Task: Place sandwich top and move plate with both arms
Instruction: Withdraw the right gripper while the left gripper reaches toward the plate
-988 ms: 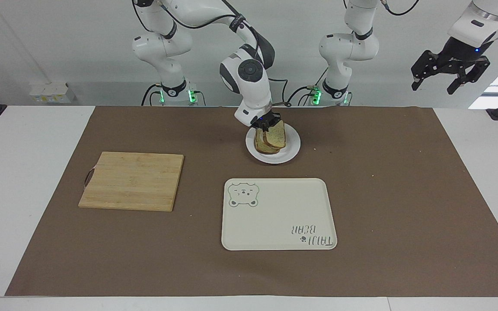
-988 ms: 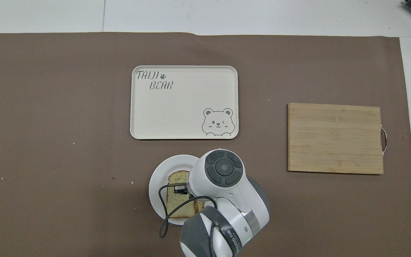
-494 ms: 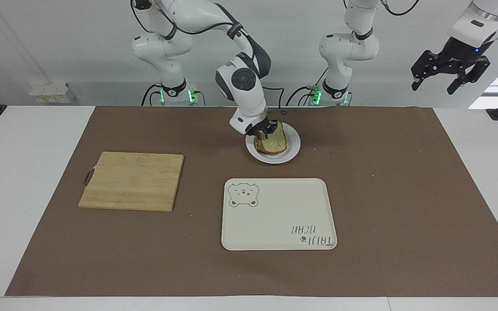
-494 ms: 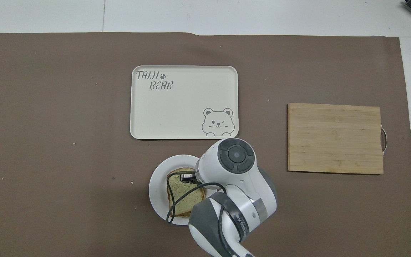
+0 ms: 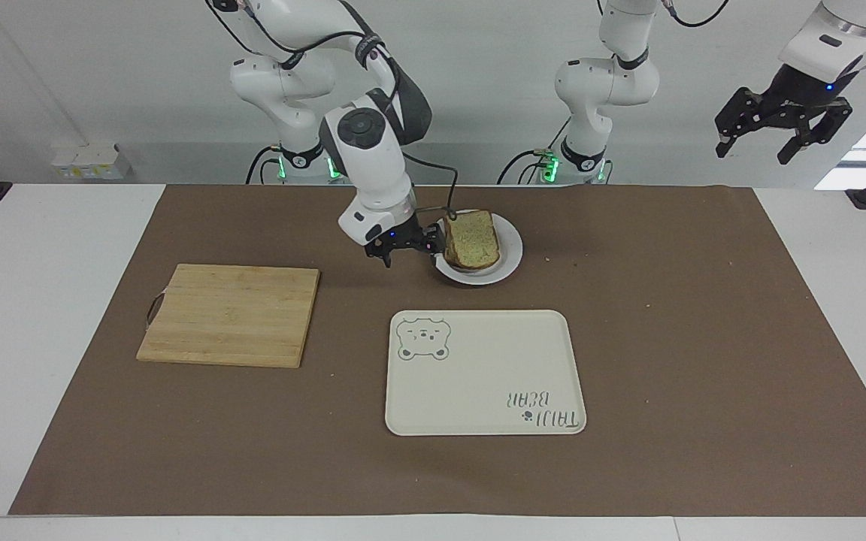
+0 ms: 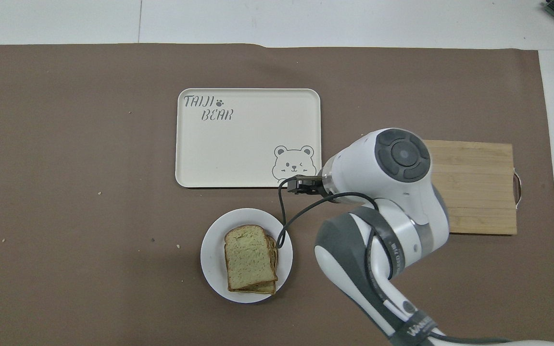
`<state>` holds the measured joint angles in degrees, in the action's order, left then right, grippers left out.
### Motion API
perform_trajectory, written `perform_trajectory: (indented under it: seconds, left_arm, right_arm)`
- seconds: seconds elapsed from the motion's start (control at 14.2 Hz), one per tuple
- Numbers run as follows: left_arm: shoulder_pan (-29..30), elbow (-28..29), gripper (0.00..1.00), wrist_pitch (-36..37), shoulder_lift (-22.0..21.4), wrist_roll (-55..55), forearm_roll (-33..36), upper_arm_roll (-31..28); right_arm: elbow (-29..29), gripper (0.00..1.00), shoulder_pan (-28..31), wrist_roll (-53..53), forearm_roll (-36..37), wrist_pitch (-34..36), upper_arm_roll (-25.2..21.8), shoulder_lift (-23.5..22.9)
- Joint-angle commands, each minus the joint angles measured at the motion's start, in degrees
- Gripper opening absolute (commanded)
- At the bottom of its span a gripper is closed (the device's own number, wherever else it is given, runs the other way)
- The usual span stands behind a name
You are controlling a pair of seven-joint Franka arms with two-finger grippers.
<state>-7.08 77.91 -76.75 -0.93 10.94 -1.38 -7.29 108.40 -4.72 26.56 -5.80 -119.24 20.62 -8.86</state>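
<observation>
The sandwich top [image 5: 471, 239] [image 6: 249, 256], a pale speckled slice with brown crust, lies flat on another slice on the small white plate [image 5: 509, 259] [image 6: 212, 250]. My right gripper [image 5: 409, 252] hangs open and empty just beside the plate, toward the right arm's end of the table, well above the brown mat. In the overhead view the right arm's wrist covers most of the right gripper [image 6: 306, 185]. High up past the left arm's end of the table, my left gripper [image 5: 756, 146] waits open with nothing in it.
A cream tray [image 5: 478, 376] [image 6: 248, 144] with a bear drawing lies farther from the robots than the plate. A wooden cutting board [image 5: 230, 314] [image 6: 479, 192] lies toward the right arm's end, partly under the right arm in the overhead view.
The right gripper let go of the sandwich top, which now lies flat on the stack, and drew away toward the cutting board's end. The left arm has not moved.
</observation>
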Motion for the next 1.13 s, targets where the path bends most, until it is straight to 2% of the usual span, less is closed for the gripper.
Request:
perform_trajectory:
  seconds: [0.0,0.14,0.49,0.85,1.06]
  left_arm:
    - [0.3,1.8,1.0,-0.2,-1.5,-0.6,-0.1,0.3]
    - [0.3,1.8,1.0,-0.2,-1.5,-0.6,-0.1,0.3]
    - [0.3,1.8,1.0,-0.2,-1.5,-0.6,-0.1,0.3]
    - [-0.1,1.9,1.0,1.3,-1.6,-1.0,-0.1,0.4]
    - [-0.3,6.3,1.0,-0.1,-4.1,-0.9,-2.6,0.5]
  right_arm:
    - [-2.6,1.0,4.5,-1.9,4.9,4.3,0.6,1.6]
    - [-3.6,1.0,6.4,-2.2,7.1,5.5,0.6,3.1]
    - [-8.2,1.0,8.9,-2.2,6.7,10.4,0.6,6.0]
    - [-10.3,1.0,10.7,-4.1,7.2,12.8,0.3,6.2]
    - [-11.9,1.0,11.6,-4.4,7.4,14.8,-0.6,6.4]
